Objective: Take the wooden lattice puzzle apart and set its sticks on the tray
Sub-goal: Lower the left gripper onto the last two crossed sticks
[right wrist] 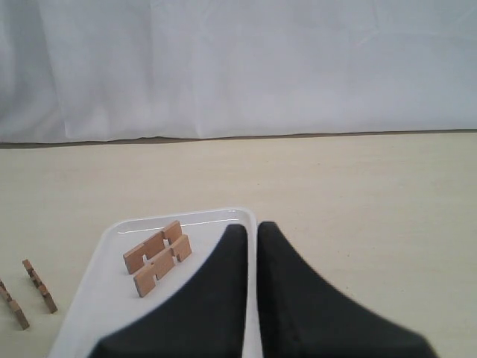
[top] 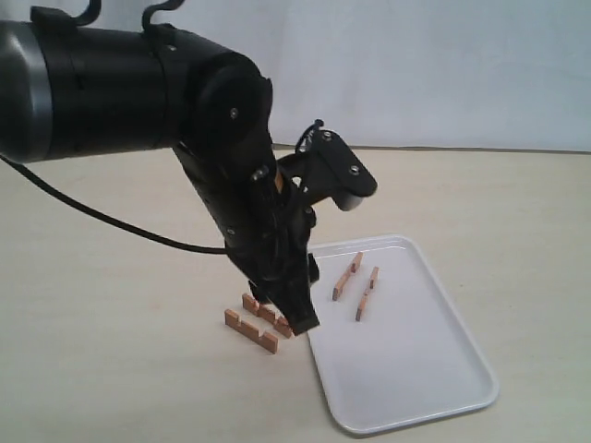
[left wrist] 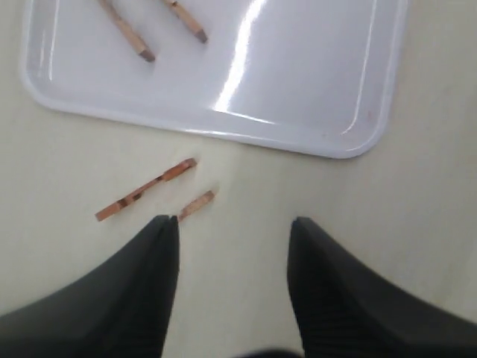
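Two sticks (top: 348, 275) lie side by side on the tray (top: 406, 360), so the puzzle is fully apart and half delivered. Two more sticks (top: 249, 329) rest on the table (top: 111, 351) just beside the tray's corner, not yet collected. The left gripper (left wrist: 235, 222) points steeply down over them, jaws spread and empty. The right gripper (right wrist: 252, 225) hovers well back from the tray, jaws closed on nothing.

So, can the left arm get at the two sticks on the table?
Probably yes. The left gripper hangs just above the two sticks, jaws open, with nothing lying in between. Both lie clear of the tray.
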Motion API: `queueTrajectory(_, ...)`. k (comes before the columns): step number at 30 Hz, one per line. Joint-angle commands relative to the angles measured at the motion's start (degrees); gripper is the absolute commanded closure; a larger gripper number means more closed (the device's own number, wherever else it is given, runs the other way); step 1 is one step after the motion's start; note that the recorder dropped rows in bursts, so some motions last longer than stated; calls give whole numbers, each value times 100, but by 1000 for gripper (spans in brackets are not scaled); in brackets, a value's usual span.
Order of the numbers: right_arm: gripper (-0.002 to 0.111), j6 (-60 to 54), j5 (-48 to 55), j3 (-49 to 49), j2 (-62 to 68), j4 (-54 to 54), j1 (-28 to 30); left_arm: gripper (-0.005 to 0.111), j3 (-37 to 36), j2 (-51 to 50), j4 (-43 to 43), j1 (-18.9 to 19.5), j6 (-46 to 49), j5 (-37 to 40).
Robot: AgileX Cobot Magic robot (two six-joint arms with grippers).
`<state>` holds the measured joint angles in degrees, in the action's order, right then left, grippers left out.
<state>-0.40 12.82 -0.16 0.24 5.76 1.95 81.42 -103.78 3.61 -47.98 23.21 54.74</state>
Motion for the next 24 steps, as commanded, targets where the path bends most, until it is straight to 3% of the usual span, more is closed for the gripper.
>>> queueTrajectory(1, 104, -43, 15, 16, -24, -46, -8, 62, -15, 44, -149, 253, 98, 46)
queueTrajectory(5, 104, -43, 15, 16, -24, -46, -8, 62, -15, 32, -361, 265, 697, 399)
queueTrajectory(9, 104, -43, 15, 16, -24, -46, -8, 62, -152, 23, -1226, 265, 1054, 649)
queueTrajectory(17, 104, -43, 15, 16, -24, -46, -8, 62, -1403, 23, -1192, 265, 1439, -1503)
queueTrajectory(24, 104, -43, 15, 16, -24, -46, -8, 62, -1524, -263, -880, 278, 2049, -1589)
